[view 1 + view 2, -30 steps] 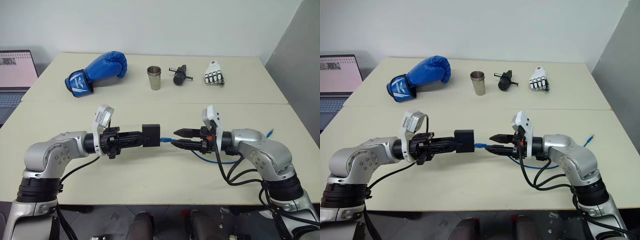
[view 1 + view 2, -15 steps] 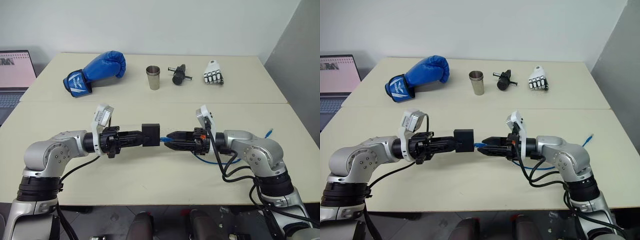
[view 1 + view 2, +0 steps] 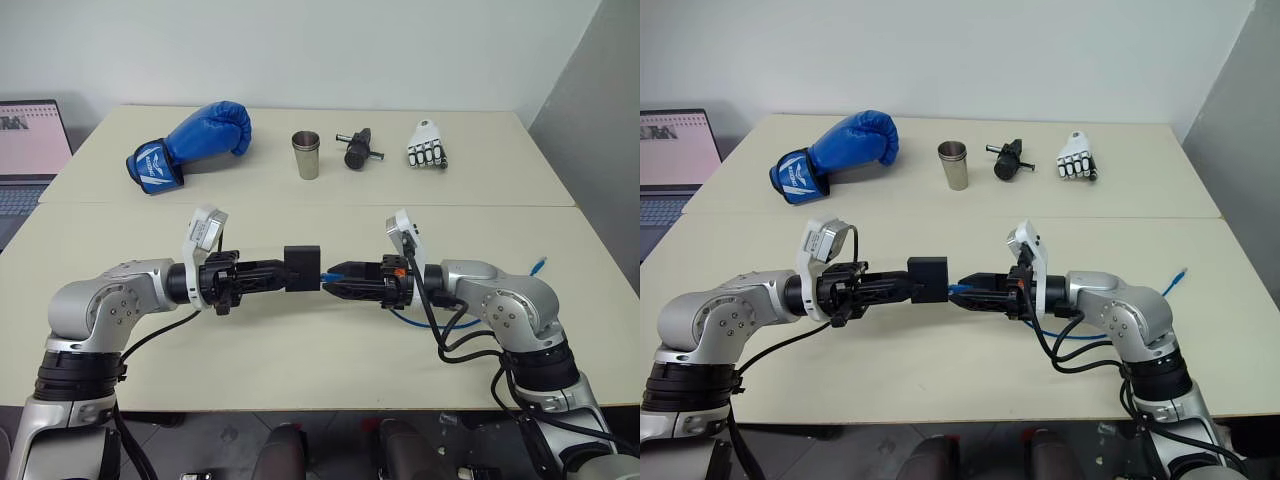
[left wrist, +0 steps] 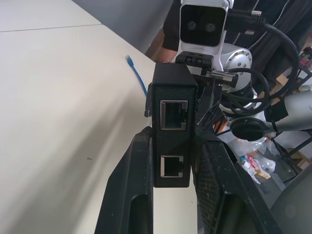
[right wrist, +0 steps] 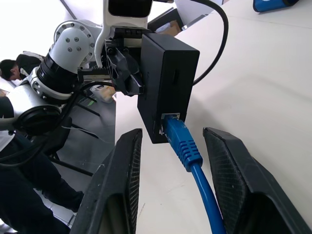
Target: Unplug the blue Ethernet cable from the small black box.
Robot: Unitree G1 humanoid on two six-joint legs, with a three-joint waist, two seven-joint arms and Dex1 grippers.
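Observation:
My left gripper [image 3: 284,272] is shut on the small black box [image 3: 302,268] and holds it level above the table, with its two fingers clamped on the box's sides [image 4: 173,131]. The blue Ethernet cable [image 5: 187,146] is plugged into the box's side that faces my right arm. My right gripper [image 3: 333,277] is open, with one finger on each side of the plug's blue boot, close to the box. The cable runs back under the right arm in a loop [image 3: 410,320]. Its free end [image 3: 540,265] lies on the table at the right.
Along the table's far side lie a blue boxing glove [image 3: 195,140], a metal cup [image 3: 307,155], a black cylinder with a metal rod [image 3: 358,150] and a white robot hand [image 3: 427,145]. A laptop [image 3: 25,150] stands off the left edge.
My right gripper has moved left towards the box and rolled a little, so its fingers now flank the plug. The left gripper and the box have stayed put.

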